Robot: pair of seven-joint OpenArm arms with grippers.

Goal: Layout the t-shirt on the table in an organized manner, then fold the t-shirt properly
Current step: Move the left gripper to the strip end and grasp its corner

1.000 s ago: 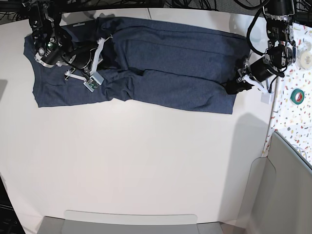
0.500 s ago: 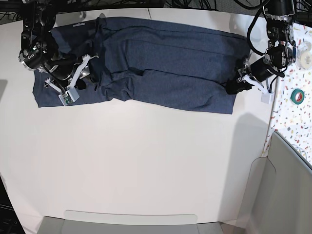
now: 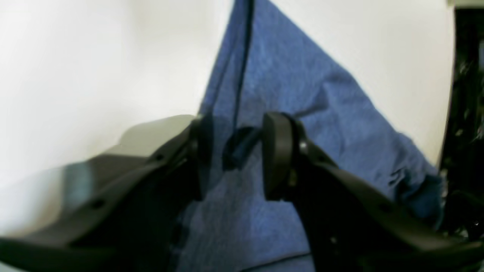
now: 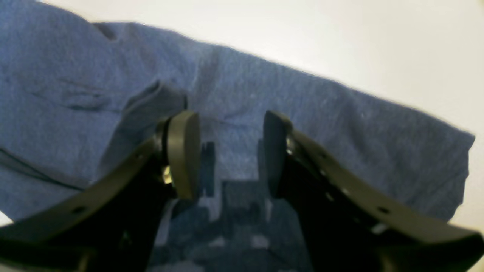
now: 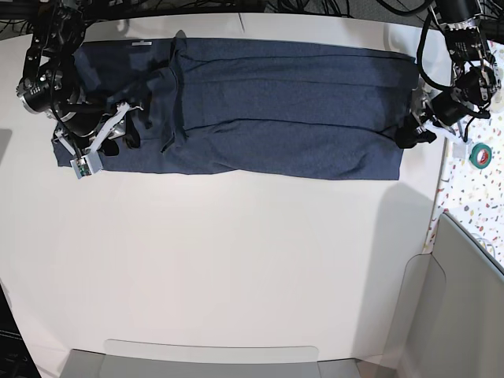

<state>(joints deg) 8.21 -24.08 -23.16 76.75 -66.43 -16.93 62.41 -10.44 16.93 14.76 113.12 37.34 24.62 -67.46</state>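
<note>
Two sets of fingers stand apart, gripping nothing: left fingers (image 3: 234,155) over the shirt (image 5: 260,110) hem, right fingers (image 4: 227,151) over its other end. Shirt lies stretched across the frame's top on the surface (image 5: 236,268), creased at left; folding seems unfinished.

No text, brand, number or sign can be read in any view. The t-shirt (image 5: 260,110) shows only plain blue cloth, and a small white label (image 5: 142,44) at its top edge, left of centre, is too tiny to read.
</note>
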